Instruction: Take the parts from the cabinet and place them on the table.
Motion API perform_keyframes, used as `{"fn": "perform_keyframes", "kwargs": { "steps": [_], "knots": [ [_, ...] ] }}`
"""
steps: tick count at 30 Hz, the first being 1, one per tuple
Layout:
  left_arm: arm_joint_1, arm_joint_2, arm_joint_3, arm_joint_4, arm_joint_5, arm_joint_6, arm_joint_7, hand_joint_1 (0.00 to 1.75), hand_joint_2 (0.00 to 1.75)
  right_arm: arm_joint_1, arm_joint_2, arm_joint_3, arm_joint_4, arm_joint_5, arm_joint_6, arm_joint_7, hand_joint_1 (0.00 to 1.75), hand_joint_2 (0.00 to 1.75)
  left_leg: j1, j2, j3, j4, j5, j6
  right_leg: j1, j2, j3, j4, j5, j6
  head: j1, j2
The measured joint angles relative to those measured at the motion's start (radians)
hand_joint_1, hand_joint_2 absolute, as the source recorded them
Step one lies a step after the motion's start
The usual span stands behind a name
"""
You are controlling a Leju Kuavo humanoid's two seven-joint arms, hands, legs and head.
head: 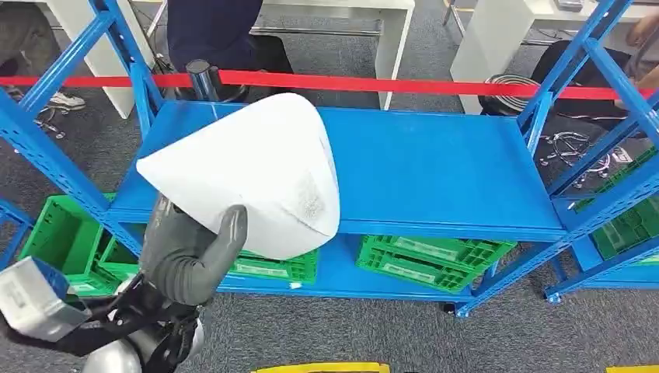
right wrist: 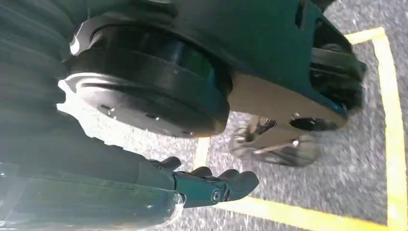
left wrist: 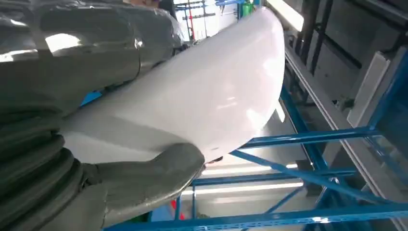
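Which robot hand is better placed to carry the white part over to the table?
Left. The left robot hand already grips the white part above the blue shelf. The right robot hand hangs low, over the floor.

a large white part (head: 256, 171), smooth and glossy, shaped like a rounded cone or shell with a small grey printed label on its side. it is off the blue cabinet shelf (head: 435, 171), raised in front of the shelf's left half and tilted, with its narrow rounded end pointing up and away.
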Motion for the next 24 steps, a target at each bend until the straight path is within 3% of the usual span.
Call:
{"fn": "perform_keyframes", "kwargs": {
  "steps": [1, 3, 4, 5, 6, 7, 9, 10, 11, 12, 14, 15, 16, 17, 19, 20, 21, 22, 24],
  "knots": [
    [0.0, 0.0, -0.001, 0.0, 0.0, 0.0, 0.0, 1.75, 1.75, 0.0, 0.0, 0.0, 0.0, -0.001, 0.0, 0.0, 0.0, 1.75, -0.004, 0.0, -0.009, 0.0, 0.007, 0.001, 0.001, 0.0, 0.011, 0.006, 0.007, -0.004, 0.001, 0.0],
    [0.0, 0.0, -0.001, 0.0, 0.0, 0.0, 0.0, 1.75, 1.75, 0.0, 0.0, 0.0, 0.0, -0.002, 0.0, 0.0, 0.0, 1.75, -0.014, -0.001, -0.022, 0.0, 0.019, 0.002, 0.009, 0.001, 0.089, -0.098, 0.066, -0.022, 0.004, 0.0],
    [0.0, 0.0, -0.001, 0.0, 0.0, 0.0, 0.0, 1.75, 1.75, -0.002, 0.0, 0.0, 0.0, -0.002, 0.0, 0.0, 0.0, 1.75, -0.019, -0.002, -0.026, 0.0, 0.024, 0.002, 0.016, 0.001, 0.149, -0.192, 0.099, -0.038, 0.006, 0.0],
    [0.0, 0.0, -0.001, 0.0, 0.0, 0.0, 0.0, 1.75, 1.75, -0.003, -0.001, 0.0, 0.0, -0.001, 0.0, 0.0, 0.0, 1.75, -0.018, -0.001, -0.027, 0.0, 0.028, 0.002, 0.027, 0.001, 0.199, -0.273, 0.11, -0.06, 0.006, 0.0],
    [-0.001, 0.0, -0.001, 0.0, 0.0, 0.0, 0.0, 1.75, 1.75, -0.005, -0.012, 0.0, 0.0, -0.002, -0.002, 0.0, 0.0, 1.75, -0.026, 0.002, -0.033, 0.002, 0.034, -0.005, 0.031, -0.003, 0.222, -0.312, 0.1, -0.076, -0.001, 0.0],
    [0.0, 0.0, -0.001, 0.0, 0.0, 0.0, 0.0, 1.75, 1.75, -0.004, -0.006, 0.0, -0.001, -0.002, -0.001, 0.0, 0.0, 1.75, -0.013, 0.005, -0.036, 0.001, 0.041, -0.012, 0.037, -0.002, 0.215, -0.316, 0.111, -0.062, 0.0, 0.0],
    [-0.001, 0.0, -0.002, 0.0, 0.0, 0.0, 0.0, 1.75, 1.75, -0.005, -0.006, -0.001, 0.0, -0.002, -0.002, 0.0, 0.0, 1.75, -0.007, 0.005, -0.04, -0.003, 0.054, -0.024, 0.043, 0.001, 0.207, -0.32, 0.12, -0.07, 0.006, 0.0],
    [0.0, 0.0, -0.002, -0.001, 0.0, 0.0, 0.0, 1.75, 1.75, -0.002, -0.006, -0.001, 0.0, -0.002, -0.002, 0.0, 0.0, 1.75, -0.012, 0.003, -0.042, -0.003, 0.054, -0.028, 0.034, -0.002, 0.208, -0.34, 0.137, -0.068, 0.006, 0.0],
    [0.0, 0.001, -0.002, 0.0, 0.0, 0.0, 0.0, 1.75, 1.75, -0.004, -0.007, -0.002, 0.0, -0.002, -0.002, 0.0, 0.0, 1.75, -0.01, 0.003, -0.049, 0.008, 0.031, -0.034, 0.029, -0.009, 0.21, -0.35, 0.151, -0.061, 0.005, 0.0],
    [-0.002, 0.001, -0.002, 0.0, 0.0, 0.0, 0.0, 1.75, 1.75, -0.005, -0.006, -0.004, 0.0, -0.002, -0.002, 0.0, 0.0, 1.75, -0.007, 0.002, -0.064, 0.047, -0.021, -0.039, 0.027, -0.009, 0.199, -0.354, 0.161, -0.07, 0.001, 0.0],
    [0.0, 0.002, -0.005, 0.0, 0.0, 0.0, 0.0, 1.75, 1.75, -0.006, -0.003, -0.004, 0.0, -0.002, -0.002, 0.0, 0.0, 1.75, 0.0, 0.001, -0.109, 0.191, -0.122, -0.054, 0.024, -0.009, 0.174, -0.35, 0.176, -0.067, -0.004, 0.0],
    [0.0, 0.002, -0.005, 0.0, 0.0, 0.0, 0.0, 1.75, 1.75, -0.005, -0.002, -0.004, 0.0, -0.002, -0.001, 0.0, 0.0, 1.75, 0.004, 0.002, -0.125, 0.253, -0.147, -0.061, 0.023, -0.011, 0.16, -0.345, 0.183, -0.066, -0.006, 0.0],
    [0.0, 0.003, -0.005, 0.0, 0.0, 0.0, 0.0, 1.75, 1.75, -0.004, -0.001, -0.004, 0.0, -0.002, -0.001, 0.0, 0.0, 1.75, 0.007, 0.002, -0.124, 0.276, -0.141, -0.066, 0.02, -0.012, 0.146, -0.339, 0.189, -0.062, -0.006, 0.0],
    [0.0, 0.003, -0.005, 0.0, 0.0, 0.0, 0.0, 1.75, 1.75, -0.003, -0.001, -0.004, 0.0, -0.002, -0.002, 0.0, 0.0, 1.75, 0.01, 0.003, -0.103, 0.259, -0.115, -0.07, 0.017, -0.013, 0.131, -0.331, 0.194, -0.057, -0.007, 0.0],
    [0.0, 0.003, -0.006, 0.0, 0.0, 0.0, 0.0, 1.75, 1.75, -0.005, 0.0, -0.005, 0.0, -0.002, -0.002, 0.0, 0.0, 1.75, 0.019, 0.006, -0.004, 0.124, -0.046, -0.081, 0.008, -0.013, 0.101, -0.307, 0.198, -0.05, -0.008, 0.0],
    [-0.001, 0.003, -0.006, 0.0, 0.0, 0.0, 0.0, 1.75, 1.75, -0.006, 0.0, -0.005, 0.0, -0.002, -0.002, 0.0, 0.0, 1.75, 0.025, 0.007, 0.053, 0.041, -0.042, -0.087, 0.007, -0.012, 0.089, -0.291, 0.199, -0.044, -0.013, 0.0],
    [-0.001, 0.003, -0.006, 0.0, 0.0, 0.0, 0.002, 1.75, 1.75, -0.005, -0.001, -0.005, 0.0, -0.002, -0.002, 0.0, 0.0, 1.75, 0.017, 0.003, 0.077, 0.003, -0.064, -0.085, 0.009, -0.008, 0.074, -0.279, 0.2, -0.035, -0.022, 0.0],
    [0.001, 0.003, -0.007, -0.001, 0.0, 0.0, 0.001, 1.75, 1.75, -0.004, 0.0, -0.005, 0.0, -0.002, -0.002, 0.0, 0.0, 1.75, 0.017, 0.002, 0.064, 0.01, -0.06, -0.07, 0.01, -0.008, 0.073, -0.276, 0.204, -0.028, -0.018, 0.0],
    [0.0, 0.003, -0.006, -0.001, 0.0, 0.0, 0.002, 1.75, 1.75, -0.004, 0.0, -0.006, 0.0, -0.001, -0.002, 0.0, 0.0, 1.75, 0.012, 0.001, 0.055, 0.01, -0.055, -0.051, 0.007, -0.007, 0.071, -0.279, 0.219, -0.014, -0.014, 0.0]
  ]
}}
